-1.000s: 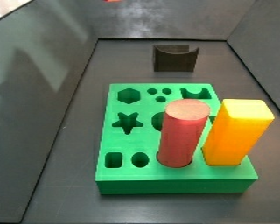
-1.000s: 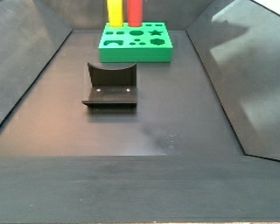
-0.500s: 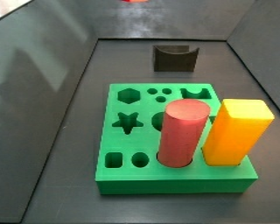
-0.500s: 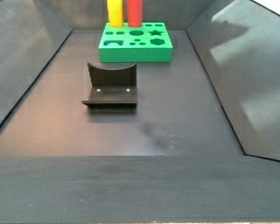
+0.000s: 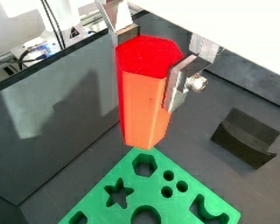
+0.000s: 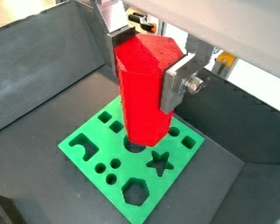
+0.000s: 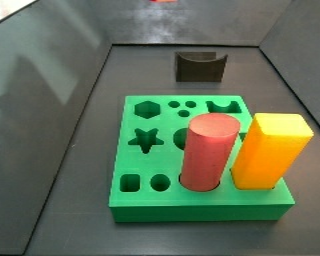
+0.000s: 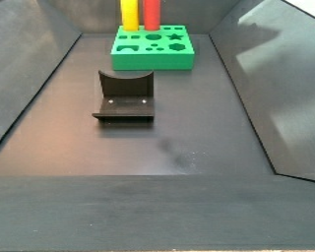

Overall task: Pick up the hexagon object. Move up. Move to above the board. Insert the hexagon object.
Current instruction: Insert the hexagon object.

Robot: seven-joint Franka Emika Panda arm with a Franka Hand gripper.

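Your gripper hangs high above the floor with its silver fingers closed on the hexagon object, a bright red faceted prism held upright, lower end pointing down. In both wrist views the prism hangs over the board without touching it; you cannot tell from these views which hole its lower end is over. In a side view only a red sliver shows at the top edge, too little to tell what it is.

The green board lies toward one end of the dark floor, its hexagon hole empty. A thick pinkish-red cylinder and a yellow-orange block stand side by side in the board. The fixture sits apart from the board, nearer the middle of the floor.
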